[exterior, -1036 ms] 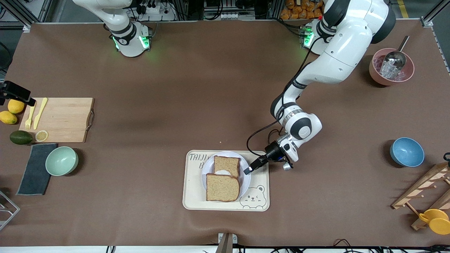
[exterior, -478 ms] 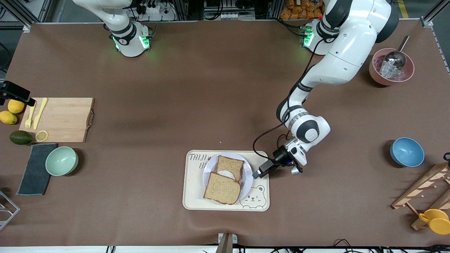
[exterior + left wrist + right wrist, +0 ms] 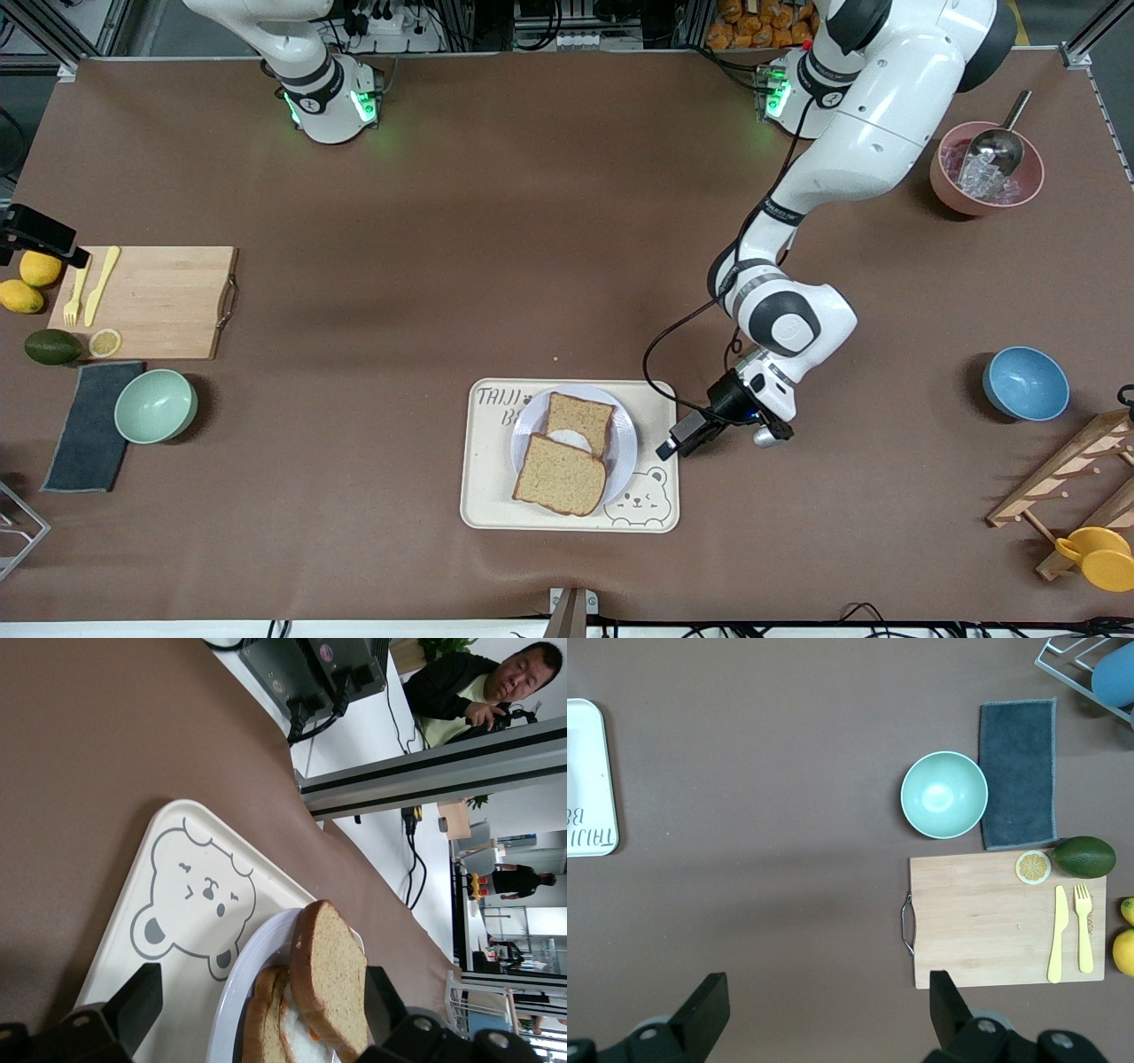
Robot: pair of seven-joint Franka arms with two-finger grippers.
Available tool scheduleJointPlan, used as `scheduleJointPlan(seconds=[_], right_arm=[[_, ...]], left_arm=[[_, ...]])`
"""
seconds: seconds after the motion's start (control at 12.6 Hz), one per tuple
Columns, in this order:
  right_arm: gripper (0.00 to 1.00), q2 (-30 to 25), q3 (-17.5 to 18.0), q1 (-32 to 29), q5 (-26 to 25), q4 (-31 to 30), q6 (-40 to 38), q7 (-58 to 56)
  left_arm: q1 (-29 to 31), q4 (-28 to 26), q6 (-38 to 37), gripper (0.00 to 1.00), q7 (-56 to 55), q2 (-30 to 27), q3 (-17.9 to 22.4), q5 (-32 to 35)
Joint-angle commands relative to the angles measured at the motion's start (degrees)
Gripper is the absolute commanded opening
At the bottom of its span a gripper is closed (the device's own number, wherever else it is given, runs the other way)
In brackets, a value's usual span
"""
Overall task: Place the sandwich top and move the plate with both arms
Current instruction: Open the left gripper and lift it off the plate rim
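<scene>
The sandwich top (image 3: 560,476) lies on the lavender plate (image 3: 625,447), leaning over the near half of a smaller slice (image 3: 580,415) with fried egg white showing between them. The plate sits on a cream bear tray (image 3: 483,501). My left gripper (image 3: 678,443) is open just off the tray's edge toward the left arm's end, holding nothing. The left wrist view shows the sandwich top (image 3: 332,974), the plate (image 3: 241,992) and the left gripper (image 3: 257,1010). My right gripper (image 3: 824,1019) hangs open high over bare table, at the left edge of the front view.
A cutting board (image 3: 151,301) with yellow cutlery, a green bowl (image 3: 156,405) and a grey cloth (image 3: 89,425) lie at the right arm's end. A blue bowl (image 3: 1025,383), a pink ice bowl (image 3: 986,168) and a wooden rack (image 3: 1072,483) stand at the left arm's end.
My left gripper opened, let go of the sandwich top and drew back off the plate toward the left arm's end. The slice turned slightly as it settled. The right arm stayed still.
</scene>
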Motion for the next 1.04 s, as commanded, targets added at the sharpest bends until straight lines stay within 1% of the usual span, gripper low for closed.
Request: scheduleJointPlan(seconds=[0.0,0.24,0.32,0.48,0.64,0.72,0.8,0.96], right_arm=[[1.00,0.8,0.5,-1.1,1.5,1.3,-0.6,0.6],[1.00,0.8,0.5,-1.1,1.5,1.3,-0.6,0.6],[1.00,0.8,0.5,-1.0,1.5,1.3,-0.6,0.6],[1.00,0.8,0.5,-1.1,1.5,1.3,-0.6,0.5],[1.00,0.8,0.5,-1.1,1.5,1.3,-0.6,0.4],[1.00,0.8,0.5,-1.1,1.5,1.3,-0.6,0.4],[1.00,0.8,0.5,-1.1,1.5,1.3,-0.7,0.3],[1.00,0.8,0.5,-1.0,1.5,1.3,-0.6,0.2]], left_arm=[[0.6,-5.3,2.4,1.00,-1.6,-5.0,0.0,3.6],[3.5,-9.9,2.4,1.00,-1.6,-9.2,0.0,9.0],[4.7,-11.3,2.5,1.00,-1.6,-9.9,0.0,11.6],[7.5,-12.0,2.5,1.00,-1.6,-10.2,0.1,16.8],[10.2,-12.8,2.5,1.00,-1.6,-10.2,0.0,23.4],[10.7,-14.1,2.5,1.00,-1.7,-10.6,0.1,26.6],[10.8,-15.6,2.8,1.00,-1.7,-11.6,0.8,28.4],[13.2,-19.8,2.7,1.00,-1.7,-14.5,1.5,37.1]])
